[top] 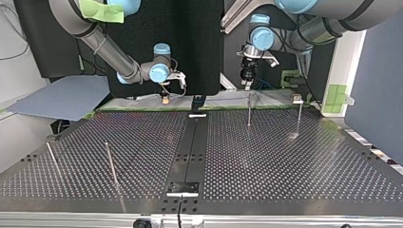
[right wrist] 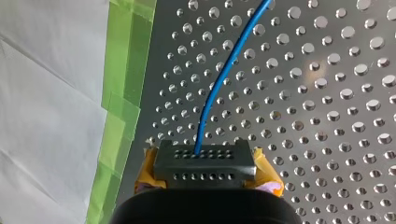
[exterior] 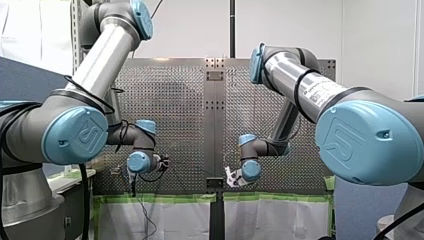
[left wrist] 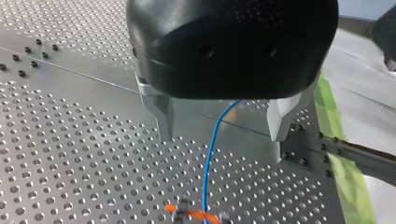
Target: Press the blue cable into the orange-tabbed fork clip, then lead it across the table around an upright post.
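In the left wrist view my left gripper hangs open over the perforated table, with bare metal fingers set wide apart. The blue cable runs down between them without touching either. It reaches the orange-tabbed fork clip ahead of the gripper. In the right wrist view my right gripper has its yellow pads closed on a black perforated block. The blue cable leads out of that block across the plate. Both grippers, left and right, hover at the table's far edge in the top view.
Two upright posts stand near my left gripper, and two slanted ones are at the top view's near left. A black strip splits the table. Green tape lines the edge beside my right gripper.
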Controlling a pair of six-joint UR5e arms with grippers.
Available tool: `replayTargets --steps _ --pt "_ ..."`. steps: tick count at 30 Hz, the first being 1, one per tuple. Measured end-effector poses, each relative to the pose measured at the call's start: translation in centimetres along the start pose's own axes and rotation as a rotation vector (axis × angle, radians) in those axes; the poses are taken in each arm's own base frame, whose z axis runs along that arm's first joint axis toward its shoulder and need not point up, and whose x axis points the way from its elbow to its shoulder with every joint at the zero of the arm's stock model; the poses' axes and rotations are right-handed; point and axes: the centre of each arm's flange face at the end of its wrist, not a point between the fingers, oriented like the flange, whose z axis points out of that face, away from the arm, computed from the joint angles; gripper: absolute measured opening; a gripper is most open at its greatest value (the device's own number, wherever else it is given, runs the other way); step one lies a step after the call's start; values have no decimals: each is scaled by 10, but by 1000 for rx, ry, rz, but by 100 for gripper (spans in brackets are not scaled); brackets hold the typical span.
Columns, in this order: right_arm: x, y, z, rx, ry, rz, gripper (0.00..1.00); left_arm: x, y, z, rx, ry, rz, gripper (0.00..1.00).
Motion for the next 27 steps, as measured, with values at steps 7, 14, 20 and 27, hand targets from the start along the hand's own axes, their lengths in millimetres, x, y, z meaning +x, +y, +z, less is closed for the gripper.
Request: replayTargets --steps 7,14,20,27 --pt "2 0 1 5 5 1 0 -5 -23 10 1 -8 -12 100" --pt "3 -1 2 11 10 2 0 -12 -48 22 3 -42 -9 100" --pt "5 -1 3 15 13 3 0 -22 -55 36 -8 -52 -9 100" --pt "5 0 4 16 14 3 0 -15 -52 39 -29 -18 3 100"
